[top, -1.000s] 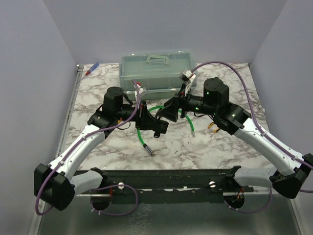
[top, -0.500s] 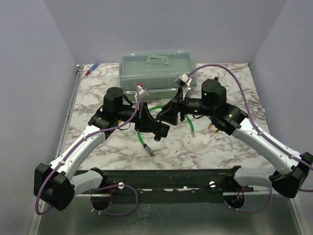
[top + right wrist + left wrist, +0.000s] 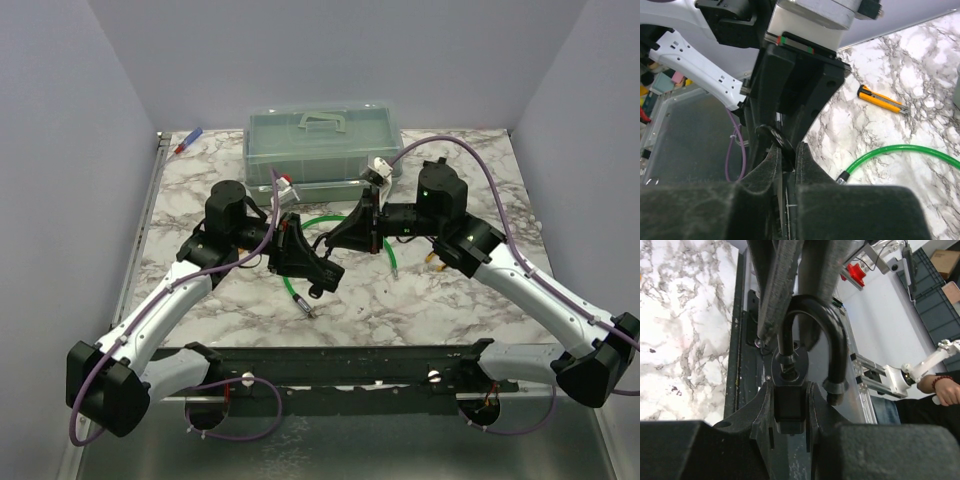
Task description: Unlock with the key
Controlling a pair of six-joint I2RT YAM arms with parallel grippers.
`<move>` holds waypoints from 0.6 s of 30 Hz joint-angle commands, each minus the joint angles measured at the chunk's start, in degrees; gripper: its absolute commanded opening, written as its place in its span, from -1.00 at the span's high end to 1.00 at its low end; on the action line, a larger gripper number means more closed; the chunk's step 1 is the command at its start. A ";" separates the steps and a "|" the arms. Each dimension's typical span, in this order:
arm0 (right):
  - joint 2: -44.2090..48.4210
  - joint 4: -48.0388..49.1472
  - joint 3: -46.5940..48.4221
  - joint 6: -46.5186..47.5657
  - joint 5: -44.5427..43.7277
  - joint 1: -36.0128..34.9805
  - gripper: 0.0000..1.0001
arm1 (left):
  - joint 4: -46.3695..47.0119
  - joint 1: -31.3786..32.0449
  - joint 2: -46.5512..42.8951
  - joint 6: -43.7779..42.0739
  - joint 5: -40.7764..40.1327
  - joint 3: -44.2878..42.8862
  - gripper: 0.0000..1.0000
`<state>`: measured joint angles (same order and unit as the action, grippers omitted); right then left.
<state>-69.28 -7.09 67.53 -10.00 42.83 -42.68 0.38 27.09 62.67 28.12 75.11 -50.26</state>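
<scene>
Since a second ago the right gripper (image 3: pixel 786 160) has pinched the shackle (image 3: pixel 837 340); left gripper (image 3: pixel 789 396) clamps the padlock (image 3: pixel 789 415); key unseen, perhaps underneath; a skewed pull could twist the padlock loose.

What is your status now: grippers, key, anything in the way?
Left gripper shut on padlock body. Right gripper shut on shackle, one leg free. Key not visible. Green cable lies apart.

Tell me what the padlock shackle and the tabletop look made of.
Padlock shackle: likely metal, dark and glossy, with a bright highlight along its curve. Tabletop: white with grey veins like marble, smooth; real stone or printed laminate, cannot tell.
</scene>
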 commanded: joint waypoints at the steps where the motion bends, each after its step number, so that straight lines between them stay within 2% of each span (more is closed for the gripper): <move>1: 0.63 1.64 -2.28 -3.39 -2.14 -0.43 0.99 | 6.01 0.68 -1.90 -1.74 -1.06 -0.30 1.00; 2: 0.94 1.64 -2.43 -3.89 -3.26 -0.40 0.99 | 6.01 0.73 -1.98 -1.87 -1.88 -0.16 0.99; 3: 1.25 1.52 -2.48 -4.72 -4.58 -0.47 0.99 | 6.07 0.67 -2.13 -2.00 -3.06 0.00 0.87; 4: 1.66 1.47 -2.61 -5.58 -6.18 -0.46 0.99 | 5.87 0.72 -2.32 -2.23 -4.26 0.13 0.66; 6: 2.52 1.12 -2.86 -7.55 -9.72 -0.48 0.99 | 2.95 0.73 -2.67 -4.91 -6.90 -0.15 0.11; 7: 2.97 0.85 -3.07 -8.43 -11.55 -0.41 0.99 | 0.76 0.69 -2.73 -6.65 -7.94 -0.56 -0.07; 10: 4.42 -0.30 -4.31 -11.50 -17.52 -0.42 0.99 | -5.66 0.68 -2.69 -11.25 -11.42 -1.65 -0.27; 18: 6.33 -3.58 -6.97 -15.47 -24.32 -0.43 0.99 | -14.52 0.68 -4.64 -18.78 -21.54 -2.55 -0.70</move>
<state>-65.63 -10.48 60.23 -21.54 24.88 -42.85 -8.19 27.51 60.53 16.01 61.65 -50.78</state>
